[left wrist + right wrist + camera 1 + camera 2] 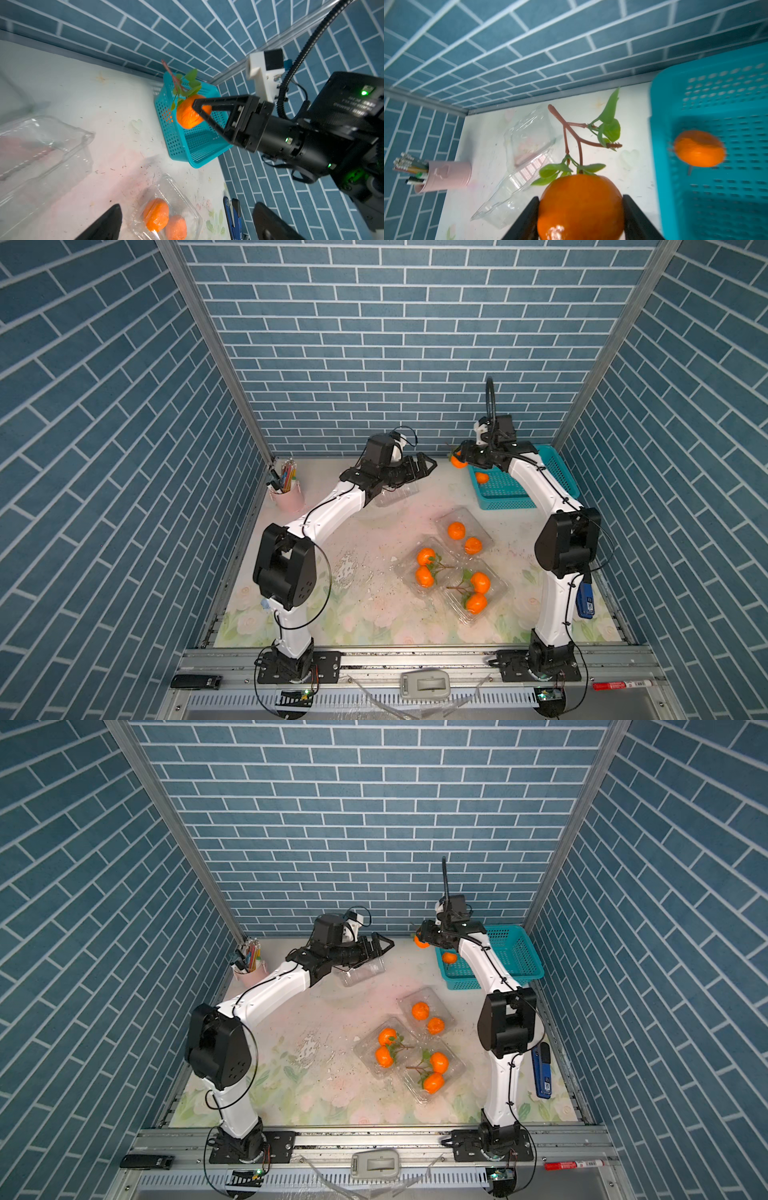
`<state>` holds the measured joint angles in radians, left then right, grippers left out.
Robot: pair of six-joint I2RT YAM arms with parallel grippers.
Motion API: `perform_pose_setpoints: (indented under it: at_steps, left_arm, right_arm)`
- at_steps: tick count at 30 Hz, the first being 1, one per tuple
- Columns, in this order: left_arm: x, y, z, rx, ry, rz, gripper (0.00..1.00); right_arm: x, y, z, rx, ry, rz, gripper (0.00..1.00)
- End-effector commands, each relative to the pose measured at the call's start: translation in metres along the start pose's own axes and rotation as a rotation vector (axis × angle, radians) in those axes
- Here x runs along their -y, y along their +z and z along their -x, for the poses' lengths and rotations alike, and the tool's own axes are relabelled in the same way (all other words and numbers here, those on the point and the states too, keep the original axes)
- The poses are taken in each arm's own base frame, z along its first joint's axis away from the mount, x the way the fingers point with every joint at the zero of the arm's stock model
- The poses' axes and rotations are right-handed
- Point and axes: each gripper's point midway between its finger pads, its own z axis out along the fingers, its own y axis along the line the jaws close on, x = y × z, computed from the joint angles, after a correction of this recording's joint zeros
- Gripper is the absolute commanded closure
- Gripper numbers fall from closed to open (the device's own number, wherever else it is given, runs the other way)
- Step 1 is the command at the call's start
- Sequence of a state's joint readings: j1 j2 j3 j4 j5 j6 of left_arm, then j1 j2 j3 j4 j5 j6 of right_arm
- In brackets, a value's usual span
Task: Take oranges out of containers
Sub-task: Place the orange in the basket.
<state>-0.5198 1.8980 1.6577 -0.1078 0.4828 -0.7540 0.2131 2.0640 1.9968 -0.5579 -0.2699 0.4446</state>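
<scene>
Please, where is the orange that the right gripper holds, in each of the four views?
A top view: held orange in the air, just outside the teal basket.
A top view: the same spot, beside the basket.
Left wrist: seen in front of the basket's wall.
Right wrist: close up, large, basket beside it.
Shared landmark: the teal basket.

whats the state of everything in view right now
left gripper: jaws open, holding nothing
right gripper: jaws shut on held orange
held orange: aloft near basket, twig attached
basket: upright, loose orange inside
empty container: lid open, below left gripper
full containers: three, two oranges each, lids unclear
cup: upright, full of pens
</scene>
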Motion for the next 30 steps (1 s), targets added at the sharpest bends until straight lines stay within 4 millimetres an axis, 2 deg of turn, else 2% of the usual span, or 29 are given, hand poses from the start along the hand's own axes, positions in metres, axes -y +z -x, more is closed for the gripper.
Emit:
perform_pose_setpoints:
  at_steps: [1, 6, 9, 11, 12, 14, 18, 22, 28, 29, 30]
  left_arm:
    - [0.003, 0.023, -0.009, -0.032, -0.007, -0.008, 0.01]
    - [-0.006, 0.053, -0.023, -0.072, -0.051, -0.02, 0.01]
    - [-0.016, 0.062, -0.03, -0.091, -0.074, -0.012, 0.01]
    - [-0.02, 0.064, -0.033, -0.095, -0.076, -0.004, 0.01]
    - [-0.024, 0.065, -0.034, -0.099, -0.08, 0.004, 0.01]
    - [-0.027, 0.066, -0.035, -0.104, -0.08, 0.013, 0.01]
    - [-0.037, 0.065, -0.039, -0.111, -0.092, 0.034, 0.01]
    - [-0.044, 0.062, -0.041, -0.11, -0.103, 0.046, 0.01]
    - [-0.037, 0.043, -0.029, -0.092, -0.079, 0.05, 0.01]
    - [-0.035, 0.037, -0.026, -0.084, -0.073, 0.05, 0.01]
    - [-0.032, 0.033, -0.023, -0.079, -0.068, 0.049, 0.01]
  right_arm:
    - [0.046, -0.017, 0.014, 0.026, 0.093, -0.048, 0.52]
    - [0.121, -0.003, 0.008, 0.016, 0.221, -0.126, 0.52]
    - [0.151, 0.014, -0.004, -0.015, 0.264, -0.159, 0.52]
    - [0.163, 0.022, -0.008, -0.028, 0.283, -0.166, 0.51]
    - [0.175, 0.035, -0.019, -0.057, 0.299, -0.18, 0.51]
    - [0.184, 0.043, -0.024, -0.073, 0.307, -0.191, 0.5]
    - [0.195, 0.051, -0.035, -0.099, 0.316, -0.21, 0.45]
    - [0.196, 0.048, -0.036, -0.111, 0.296, -0.227, 0.39]
    - [0.175, 0.018, -0.009, -0.048, 0.261, -0.207, 0.26]
    - [0.165, 0.003, 0.003, -0.017, 0.248, -0.196, 0.24]
    - [0.16, -0.001, 0.007, -0.008, 0.239, -0.192, 0.22]
